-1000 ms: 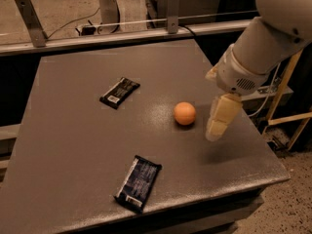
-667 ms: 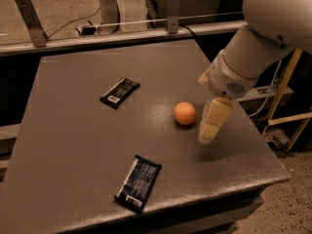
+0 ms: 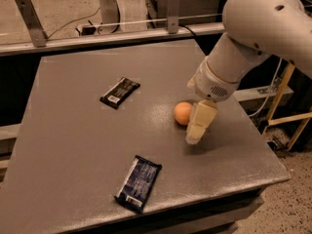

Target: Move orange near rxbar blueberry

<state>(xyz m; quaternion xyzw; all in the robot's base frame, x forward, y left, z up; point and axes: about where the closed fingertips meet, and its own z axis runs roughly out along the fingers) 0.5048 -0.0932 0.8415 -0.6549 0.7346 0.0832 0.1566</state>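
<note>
The orange (image 3: 182,113) is a small round fruit resting on the grey table (image 3: 73,145), right of centre. My gripper (image 3: 197,130) hangs from the white arm just to the right of the orange, its pale fingers pointing down close to the tabletop and partly covering the fruit's right side. The rxbar blueberry (image 3: 139,183) lies flat in its navy wrapper near the table's front edge, below and left of the orange.
A black-wrapped bar with a white label patch (image 3: 120,92) lies at the back centre-left of the table. A metal rail (image 3: 97,38) runs along the far edge. A wooden frame (image 3: 287,111) stands right of the table.
The arm has swung left and lower, bringing the gripper from a gap to the right of the orange to right beside it. The orange and both bars have stayed put.
</note>
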